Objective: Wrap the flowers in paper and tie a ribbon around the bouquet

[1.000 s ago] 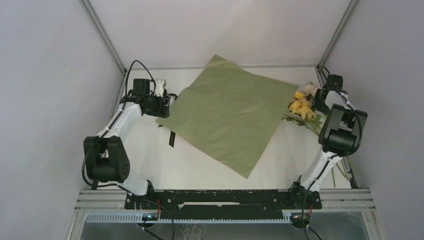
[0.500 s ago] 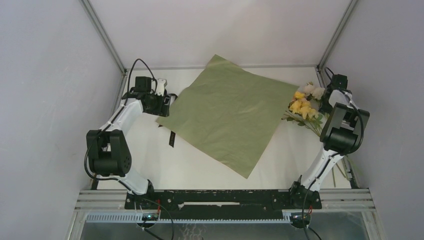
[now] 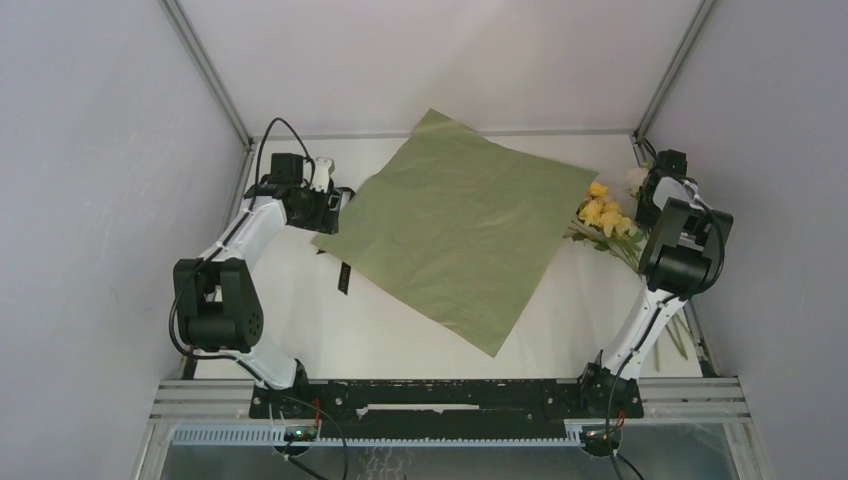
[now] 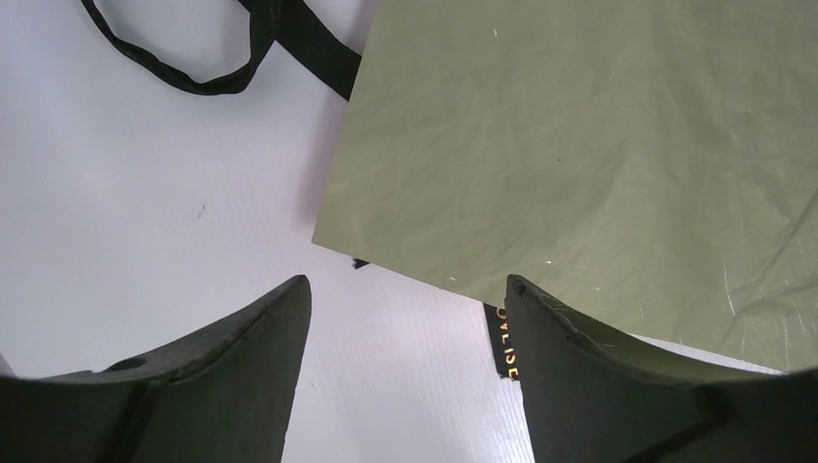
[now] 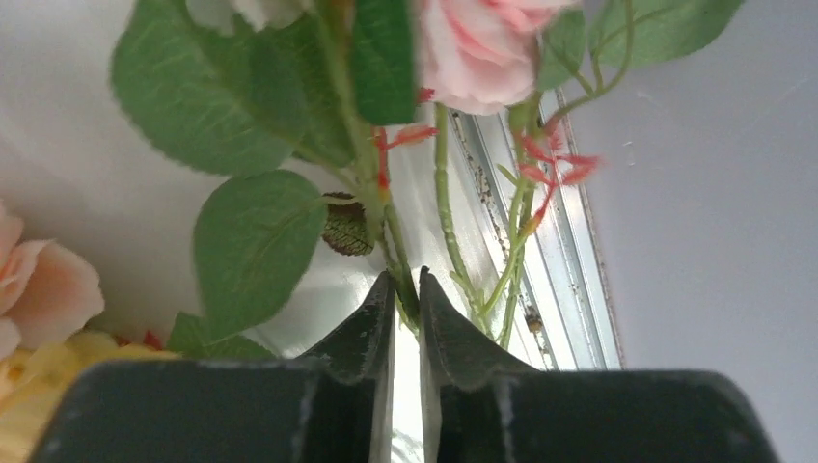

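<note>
Fingers (image 5: 359,359) on your right gripper (image 5: 405,289) stand almost together, pinched on a thin green stem of the flowers (image 5: 253,241) just under a leaf (only a sliver of light shows between the tips). In the right wrist view a pink bloom hangs above that stem, another pink one and a yellow one sit at the left edge, and the metal rail (image 5: 540,251) of the frame runs just behind the stems.

From above, you see the flowers (image 3: 605,214) lying at the right edge of the table (image 3: 400,330), blooms just beside the right corner of the paper (image 3: 460,230), stems trailing toward the near right side. Your right gripper (image 3: 648,188) sits at the far end of the bunch, close to the wall.

The paper lies flat, olive-green face up, turned like a diamond with its far corner at the back edge of the table.

Your left gripper (image 4: 407,282) hovers with its fingers (image 4: 260,371) spread wide and nothing between them (bare table shows in the gap). It hangs just over the left corner of the paper (image 4: 579,145). The ribbon (image 4: 207,85) loops on the table beside that corner and runs under the sheet, and an end with gold lettering pokes out from under the near edge, next to your right-hand finger.
</note>
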Controlling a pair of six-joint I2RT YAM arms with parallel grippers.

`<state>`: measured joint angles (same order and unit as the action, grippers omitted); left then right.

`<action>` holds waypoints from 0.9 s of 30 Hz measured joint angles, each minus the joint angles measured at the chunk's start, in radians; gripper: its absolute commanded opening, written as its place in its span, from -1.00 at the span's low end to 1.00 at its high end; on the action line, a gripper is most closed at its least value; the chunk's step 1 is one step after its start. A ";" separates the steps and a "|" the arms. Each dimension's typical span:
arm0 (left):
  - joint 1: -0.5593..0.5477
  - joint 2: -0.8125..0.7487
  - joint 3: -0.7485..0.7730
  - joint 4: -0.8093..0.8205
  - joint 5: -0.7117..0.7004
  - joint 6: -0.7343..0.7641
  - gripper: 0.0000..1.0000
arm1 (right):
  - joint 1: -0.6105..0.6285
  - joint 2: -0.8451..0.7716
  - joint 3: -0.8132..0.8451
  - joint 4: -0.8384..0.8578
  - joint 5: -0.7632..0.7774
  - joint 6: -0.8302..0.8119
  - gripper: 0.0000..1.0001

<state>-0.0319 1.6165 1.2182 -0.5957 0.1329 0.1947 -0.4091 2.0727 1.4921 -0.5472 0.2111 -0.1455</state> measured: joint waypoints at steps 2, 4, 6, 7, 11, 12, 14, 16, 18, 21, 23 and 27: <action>0.000 0.000 0.000 0.000 0.000 0.001 0.56 | 0.007 -0.001 0.005 -0.005 -0.001 -0.007 -0.96; 0.000 0.000 0.000 0.000 0.000 0.002 0.56 | 0.014 -0.004 0.005 -0.008 -0.003 -0.014 -1.00; 0.000 0.000 0.000 0.000 0.000 0.002 0.56 | 0.024 -0.017 0.005 -0.023 -0.003 -0.014 -1.00; 0.000 0.000 0.000 0.000 0.000 0.005 0.56 | 0.031 -0.030 0.005 -0.031 -0.003 -0.014 -1.00; 0.000 -0.001 0.000 0.000 0.000 0.008 0.56 | 0.061 -0.124 0.003 -0.060 0.016 0.000 -1.00; 0.000 -0.001 0.000 0.000 0.000 0.008 0.56 | 0.071 -0.168 0.003 -0.066 0.026 0.008 -1.00; 0.000 -0.005 0.000 0.000 0.001 0.009 0.56 | 0.089 -0.254 0.000 -0.072 0.053 0.022 -1.00; 0.000 -0.012 0.000 0.000 0.002 0.009 0.56 | 0.108 -0.366 -0.008 -0.075 0.094 0.036 -1.00; 0.000 -0.021 0.000 0.001 0.003 0.009 0.56 | 0.127 -0.478 -0.010 -0.076 0.144 0.048 -1.00; 0.000 -0.037 0.000 0.002 0.012 0.014 0.56 | 0.162 -0.654 -0.022 -0.049 0.245 0.062 -1.00; 0.000 -0.046 0.000 0.002 0.020 0.016 0.56 | 0.188 -0.776 -0.057 0.011 0.317 0.060 -1.00; 0.000 -0.070 -0.001 0.003 0.035 0.017 0.56 | 0.291 -0.992 -0.126 0.149 0.418 0.027 -1.00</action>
<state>-0.0322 1.5463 1.2175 -0.5930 0.1684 0.2115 -0.1184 1.0805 1.3666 -0.3981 0.6292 -0.1181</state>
